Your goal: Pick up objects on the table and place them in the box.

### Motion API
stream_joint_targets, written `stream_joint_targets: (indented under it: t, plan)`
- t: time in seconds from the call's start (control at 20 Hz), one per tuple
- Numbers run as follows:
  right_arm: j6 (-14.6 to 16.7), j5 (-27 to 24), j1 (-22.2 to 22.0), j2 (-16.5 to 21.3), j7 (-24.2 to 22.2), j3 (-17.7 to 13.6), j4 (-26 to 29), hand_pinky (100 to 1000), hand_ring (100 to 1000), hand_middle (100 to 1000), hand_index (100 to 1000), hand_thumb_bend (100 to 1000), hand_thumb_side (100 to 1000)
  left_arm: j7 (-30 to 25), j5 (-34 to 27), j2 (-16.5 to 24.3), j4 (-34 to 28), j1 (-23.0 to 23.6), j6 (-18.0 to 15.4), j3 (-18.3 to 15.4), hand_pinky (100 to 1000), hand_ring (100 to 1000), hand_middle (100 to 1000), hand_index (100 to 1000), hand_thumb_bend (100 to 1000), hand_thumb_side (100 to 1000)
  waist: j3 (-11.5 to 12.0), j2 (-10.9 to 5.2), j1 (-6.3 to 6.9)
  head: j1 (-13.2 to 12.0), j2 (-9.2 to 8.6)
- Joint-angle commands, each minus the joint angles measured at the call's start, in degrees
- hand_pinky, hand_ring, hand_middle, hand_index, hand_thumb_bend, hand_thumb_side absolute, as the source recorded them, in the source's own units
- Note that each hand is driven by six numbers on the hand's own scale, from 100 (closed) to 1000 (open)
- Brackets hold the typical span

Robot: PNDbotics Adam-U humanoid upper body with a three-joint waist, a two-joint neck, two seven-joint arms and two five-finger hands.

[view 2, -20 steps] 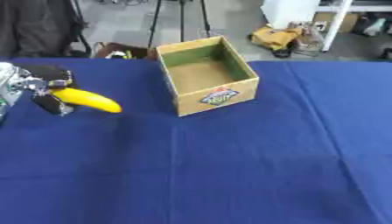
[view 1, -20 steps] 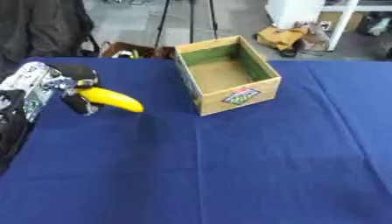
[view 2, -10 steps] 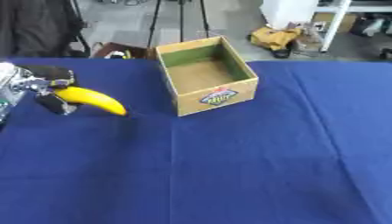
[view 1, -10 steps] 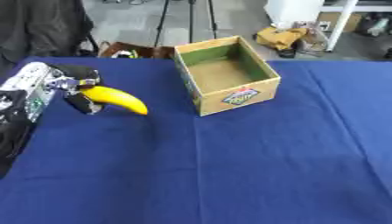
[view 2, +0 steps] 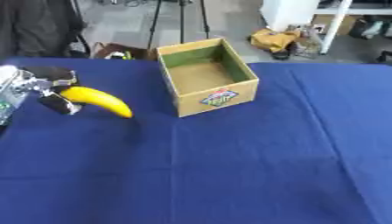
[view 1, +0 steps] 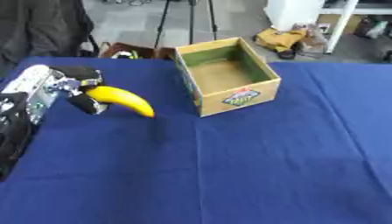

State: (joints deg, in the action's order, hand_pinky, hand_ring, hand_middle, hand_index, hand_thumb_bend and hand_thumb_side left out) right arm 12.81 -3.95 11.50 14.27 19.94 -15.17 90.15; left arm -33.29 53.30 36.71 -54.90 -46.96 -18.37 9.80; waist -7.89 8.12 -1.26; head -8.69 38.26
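Left eye view: the robot's left hand (view 1: 65, 87) comes in from the left edge with its dark fingers (view 1: 84, 104) and thumb curled round the near end of a yellow banana (view 1: 122, 100). The banana's free end points toward the box (view 1: 226, 75) and sits just to the left of the box's front corner, apart from it. It appears to hang above the blue tablecloth (view 1: 229, 166), with a faint shadow below. The box is an open cardboard one with a green inner wall, a bare brown floor and a small label on its front face; it stands on the cloth toward the far side.

Right eye view: the same grip shows from slightly further right, the hand partly cut by the left edge and the banana well left of the box. The right hand appears in neither view, so its fingers cannot be judged.
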Motion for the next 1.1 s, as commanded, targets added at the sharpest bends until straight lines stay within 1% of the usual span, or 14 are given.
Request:
stream_joint_targets:
  t: [0.05, 0.45, 0.7, 1.1]
  plan:
    - [0.06, -0.39, 0.27, 1.34, -0.16, -0.22, 0.61, 725, 676, 673, 763, 100, 696, 1.79, -2.19, 0.43, -0.38, -1.03, 0.29, -0.68, 385, 237, 153, 275, 100, 431, -0.03, -0.93, -0.06, -0.13, 0.14]
    - [0.08, -0.43, 0.25, 1.23, -0.22, -0.21, 0.56, 725, 676, 673, 763, 100, 696, 4.67, -12.59, -1.48, 1.39, -0.91, 2.12, -1.45, 352, 198, 108, 235, 100, 417, -0.05, -0.92, -0.25, -0.07, 0.06]
    - [0.11, -0.52, 0.21, 1.14, -0.23, -0.21, 0.53, 725, 676, 673, 763, 100, 696, 6.37, -19.85, -2.67, 2.24, -0.99, 3.63, -2.15, 342, 180, 100, 215, 100, 409, -0.16, -0.87, -0.47, -0.04, -0.09]
    - [0.1, -0.55, 0.16, 1.12, -0.25, -0.24, 0.48, 725, 676, 673, 763, 100, 695, 10.48, -30.12, -3.17, 0.57, -1.18, 5.95, -3.74, 330, 163, 100, 199, 100, 407, -0.16, -0.86, -0.57, 0.04, -0.21]
